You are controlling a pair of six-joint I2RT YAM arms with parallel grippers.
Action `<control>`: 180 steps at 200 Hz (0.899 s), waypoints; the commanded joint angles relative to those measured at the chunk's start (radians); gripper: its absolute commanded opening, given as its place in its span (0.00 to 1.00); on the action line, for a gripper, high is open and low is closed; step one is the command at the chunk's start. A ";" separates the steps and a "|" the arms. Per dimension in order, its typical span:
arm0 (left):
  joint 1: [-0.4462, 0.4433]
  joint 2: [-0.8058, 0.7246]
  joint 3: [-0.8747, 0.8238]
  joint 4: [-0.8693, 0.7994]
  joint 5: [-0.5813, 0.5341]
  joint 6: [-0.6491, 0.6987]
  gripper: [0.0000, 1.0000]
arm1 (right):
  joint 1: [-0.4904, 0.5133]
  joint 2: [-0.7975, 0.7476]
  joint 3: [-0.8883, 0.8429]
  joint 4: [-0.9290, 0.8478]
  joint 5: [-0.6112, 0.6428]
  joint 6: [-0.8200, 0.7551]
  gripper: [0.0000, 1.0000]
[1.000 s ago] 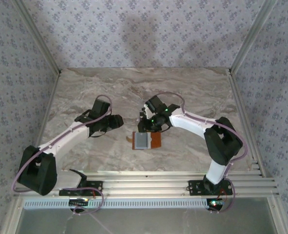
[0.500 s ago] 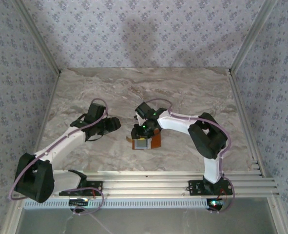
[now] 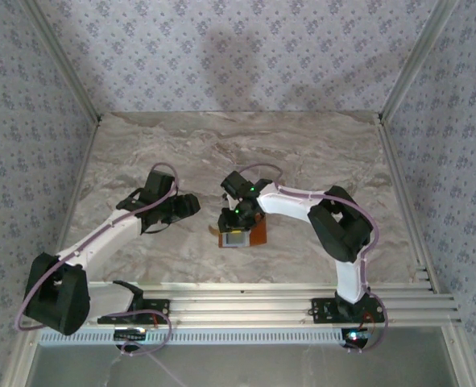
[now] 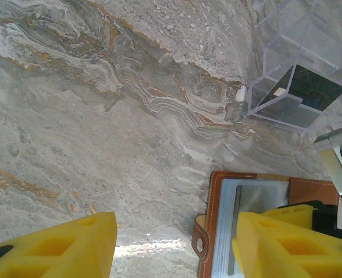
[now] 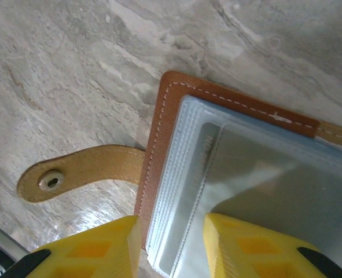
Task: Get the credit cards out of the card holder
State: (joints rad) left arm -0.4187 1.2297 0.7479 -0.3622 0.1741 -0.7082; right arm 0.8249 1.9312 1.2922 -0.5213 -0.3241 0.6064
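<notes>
Quick count: one desk [image 3: 302,145], two arms, so two end effectors: the left end effector [image 3: 188,205] and the right end effector [image 3: 236,219]. One orange-brown card holder [image 3: 258,235] with one snap strap [image 5: 84,171] sticking out. One clear plastic box [image 4: 298,75] off to the side. As for cards, I can only make out one pale card [image 5: 263,174] behind the plastic sleeve, and can't tell if more sit under it.

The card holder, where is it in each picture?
Top external: the card holder lies near the picture's centre, a little below the middle.
Left wrist: the card holder sits at the bottom right.
Right wrist: the card holder spreads over the middle and right.
Shared landmark: its snap strap, sticking out from its left edge.
</notes>
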 commanded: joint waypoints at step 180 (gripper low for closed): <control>-0.029 0.064 0.108 -0.047 0.029 0.032 0.58 | 0.044 -0.045 0.129 -0.405 0.387 -0.022 0.46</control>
State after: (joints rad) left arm -0.4236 1.2705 0.8070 -0.3843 0.1947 -0.6994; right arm 0.8684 1.9217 1.3991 -0.8574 0.0151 0.5797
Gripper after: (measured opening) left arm 0.584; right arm 0.454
